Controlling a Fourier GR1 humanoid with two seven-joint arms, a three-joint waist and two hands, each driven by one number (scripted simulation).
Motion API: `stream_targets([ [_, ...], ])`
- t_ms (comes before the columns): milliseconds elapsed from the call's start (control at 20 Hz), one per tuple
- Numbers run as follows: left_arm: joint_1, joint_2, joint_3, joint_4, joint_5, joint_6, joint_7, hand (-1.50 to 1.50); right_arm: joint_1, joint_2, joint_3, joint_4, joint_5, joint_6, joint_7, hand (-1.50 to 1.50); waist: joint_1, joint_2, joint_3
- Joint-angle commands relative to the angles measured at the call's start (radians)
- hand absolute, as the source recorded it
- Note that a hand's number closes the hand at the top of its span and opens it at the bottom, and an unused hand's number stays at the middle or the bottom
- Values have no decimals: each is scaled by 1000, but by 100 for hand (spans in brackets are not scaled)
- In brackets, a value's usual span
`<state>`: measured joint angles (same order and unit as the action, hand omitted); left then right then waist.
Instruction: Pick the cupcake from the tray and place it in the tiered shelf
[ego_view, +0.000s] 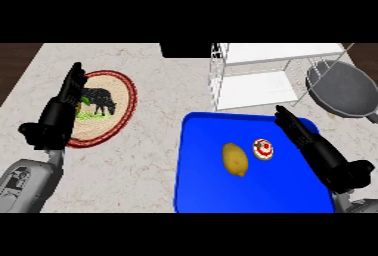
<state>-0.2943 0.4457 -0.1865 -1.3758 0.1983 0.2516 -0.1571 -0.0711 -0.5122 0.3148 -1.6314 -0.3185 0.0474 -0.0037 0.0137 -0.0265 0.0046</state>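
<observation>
A small cupcake (263, 149) with red and white swirled icing sits on the blue tray (203, 192), right of a yellow lemon (235, 159). My right hand (317, 150) lies over the tray's right side, fingers straight and pointing up-left, just right of the cupcake and apart from it. The white wire tiered shelf (258, 75) stands behind the tray. My left hand (60, 110) rests open at the left, fingers up, over a round plate.
A round plate (118, 107) with a red rim and a black cow picture lies at the left. A dark grey frying pan (343, 92) sits right of the shelf. Pale marble counter (140, 160) lies between plate and tray.
</observation>
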Motion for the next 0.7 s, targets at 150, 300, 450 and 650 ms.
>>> stream_targets([
  [150, 146, -33, 25, 68, 94, 9, 189, 0, 44, -78, -252, -10, 81, -217, -72, 150, -52, 18, -5],
  [300, 223, -58, 20, 125, 133, -8, 219, 0, 143, -269, -314, 145, 272, -319, 56, 150, -101, 52, -27],
  [450, 230, -51, 46, 125, 202, -53, 301, 0, 212, -97, -393, 144, 133, -427, 71, 150, -58, 24, -5],
  [650, 261, -92, 11, 88, 178, -58, 329, 0, 335, -78, -421, -13, 110, -357, -27, -150, -29, 23, -5],
])
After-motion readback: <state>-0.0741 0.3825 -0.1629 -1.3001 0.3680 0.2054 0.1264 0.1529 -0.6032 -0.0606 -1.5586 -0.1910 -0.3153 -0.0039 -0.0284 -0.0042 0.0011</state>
